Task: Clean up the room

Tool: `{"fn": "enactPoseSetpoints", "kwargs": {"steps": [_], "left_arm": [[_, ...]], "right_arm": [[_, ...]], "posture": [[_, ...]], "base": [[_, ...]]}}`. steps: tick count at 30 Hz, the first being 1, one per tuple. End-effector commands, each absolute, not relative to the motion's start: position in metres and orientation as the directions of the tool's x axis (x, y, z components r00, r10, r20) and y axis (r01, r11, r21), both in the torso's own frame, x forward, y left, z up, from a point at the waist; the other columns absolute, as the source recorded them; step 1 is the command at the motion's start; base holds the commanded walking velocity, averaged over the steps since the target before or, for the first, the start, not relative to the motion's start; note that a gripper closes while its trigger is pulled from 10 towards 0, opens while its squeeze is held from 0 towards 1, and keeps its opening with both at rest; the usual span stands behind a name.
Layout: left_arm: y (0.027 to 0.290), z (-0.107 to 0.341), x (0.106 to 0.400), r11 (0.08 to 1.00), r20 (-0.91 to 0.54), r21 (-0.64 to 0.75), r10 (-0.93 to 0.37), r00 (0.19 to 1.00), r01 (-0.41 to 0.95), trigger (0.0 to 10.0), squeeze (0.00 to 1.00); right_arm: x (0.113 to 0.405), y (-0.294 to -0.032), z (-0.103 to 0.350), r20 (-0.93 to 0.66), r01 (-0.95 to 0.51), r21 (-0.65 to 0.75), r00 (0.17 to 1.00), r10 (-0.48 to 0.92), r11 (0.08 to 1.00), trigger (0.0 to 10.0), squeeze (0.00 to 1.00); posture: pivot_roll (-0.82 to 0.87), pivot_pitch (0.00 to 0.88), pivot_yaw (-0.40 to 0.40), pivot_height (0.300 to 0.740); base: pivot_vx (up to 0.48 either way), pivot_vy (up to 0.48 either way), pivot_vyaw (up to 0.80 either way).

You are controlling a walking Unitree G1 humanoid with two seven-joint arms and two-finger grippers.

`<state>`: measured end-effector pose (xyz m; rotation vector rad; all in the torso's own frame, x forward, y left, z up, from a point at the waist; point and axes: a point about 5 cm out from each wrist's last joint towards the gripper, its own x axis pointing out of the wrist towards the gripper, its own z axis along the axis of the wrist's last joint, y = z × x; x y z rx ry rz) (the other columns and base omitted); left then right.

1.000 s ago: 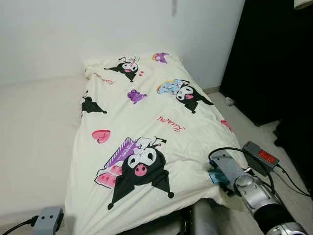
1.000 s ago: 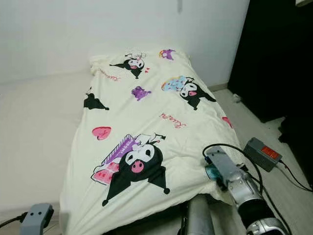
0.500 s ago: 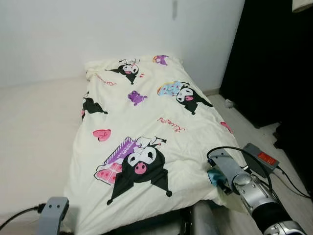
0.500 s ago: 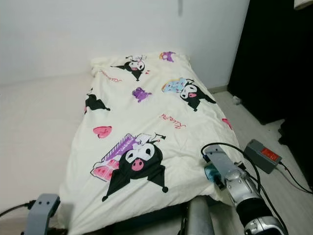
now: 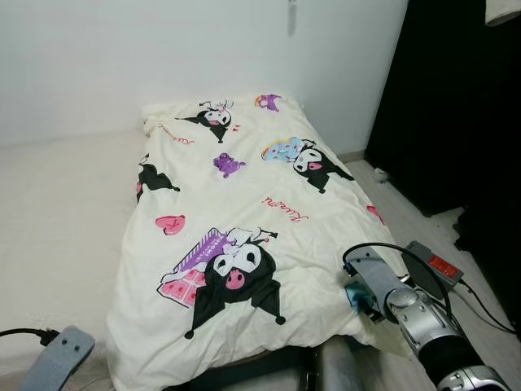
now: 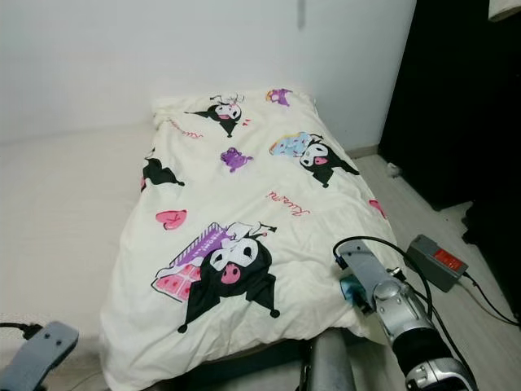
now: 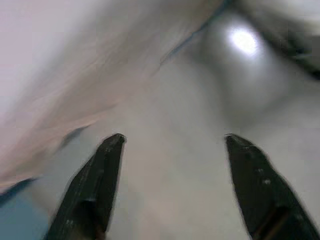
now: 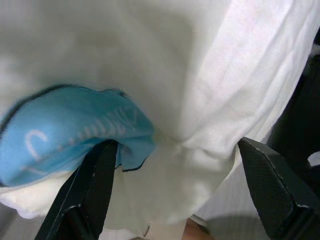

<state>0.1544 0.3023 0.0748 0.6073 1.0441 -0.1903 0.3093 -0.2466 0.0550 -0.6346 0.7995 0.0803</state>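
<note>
**Bed corner, both jaws spread**

I stand at the foot of the bed point(image 5: 57, 212), looking down its length toward a white wall point(image 5: 163, 57).

Quilt point(image 5: 244, 212): cream, printed with black-eared cartoon figures, pink hearts and purple patches. It lies lengthwise over the bed's right-hand side, far end bunched near the wall at 12 o'clock, near edge hanging over the foot at 6 o'clock. The bare cream mattress lies beside it toward 9 o'clock.

Right gripper point(image 8: 175, 170): my silver arm reaches in from 5 o'clock to the quilt's near right corner. In the wrist view the jaws stand wide apart, white quilt cloth lying between them. One finger point(image 8: 85, 195) touches a blue printed patch point(image 8: 65, 135) on the cloth. The jaws are not closed on the cloth.

Left gripper point(image 7: 170, 150): low at 7 o'clock, by the near left edge of the bed. The wrist view is blurred; the jaws are spread apart, with pale cloth ahead of them and nothing between them.

Floor point(image 5: 407, 204) at 3 o'clock: pale. A grey box with a red label point(image 5: 433, 264) sits there with black cable point(image 5: 484, 300) running from it, just beside my right arm. Dark furniture point(image 5: 456, 98) stands at 2 o'clock.
</note>
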Motion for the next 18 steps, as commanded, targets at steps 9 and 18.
{"fn": "enactPoseSetpoints", "kwargs": {"steps": [9,18], "left_arm": [[0.297,0.125,0.217,0.830,-0.584,0.513,0.152,0.797,0.218,10.0,1.00],[0.220,0.123,0.271,0.994,-0.216,-0.107,-0.019,0.976,-0.005,10.0,0.35]], "right_arm": [[0.340,-0.222,0.093,-0.452,-0.159,-0.282,0.892,0.015,0.946,10.0,1.00],[0.336,-0.181,0.070,-0.406,-0.170,-0.002,0.901,0.155,0.985,10.0,0.00]], "posture": [[0.00,0.026,0.008,0.550],[0.00,0.000,-0.016,0.554]], "base": [[0.000,0.000,0.00],[0.000,0.000,0.00]]}}
